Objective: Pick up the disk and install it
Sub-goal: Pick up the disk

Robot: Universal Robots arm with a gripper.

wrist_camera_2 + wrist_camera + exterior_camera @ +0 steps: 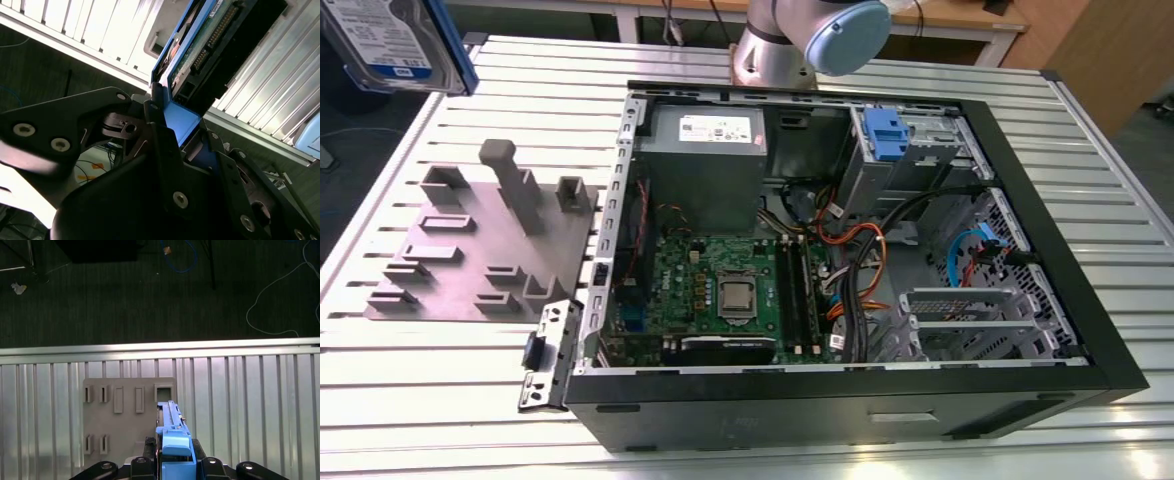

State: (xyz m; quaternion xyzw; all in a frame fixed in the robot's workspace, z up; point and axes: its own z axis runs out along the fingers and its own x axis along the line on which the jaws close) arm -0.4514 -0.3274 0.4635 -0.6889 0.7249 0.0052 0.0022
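Half of this job looks done, as I judge it: the disk [380,40] is off the desk [1094,120] and in my grip, so the step in hand is the carry toward the install.

In the second wrist view my claw [182,125] is clamped on the disk's blue rail, one finger on each side, with the connector edge and the green board pointing away from me. In the first wrist view the disk stands on edge between my fingers [145,447], above the grey fixture plate [130,415].

In the exterior view the disk hangs at the exterior view's far left, well apart from the open computer case [1067,330] and high over the desk's corner.

As I read the task, the target would be the drive cage [921,150] by the blue and red cables, at the near corner of the case on the exterior view's right. Getting there calls for a long pass across the desk. It also calls for turning the disk to match the cage's opening, and for a clear path past the orange and black cables [881,235] lying just in front of the cage.
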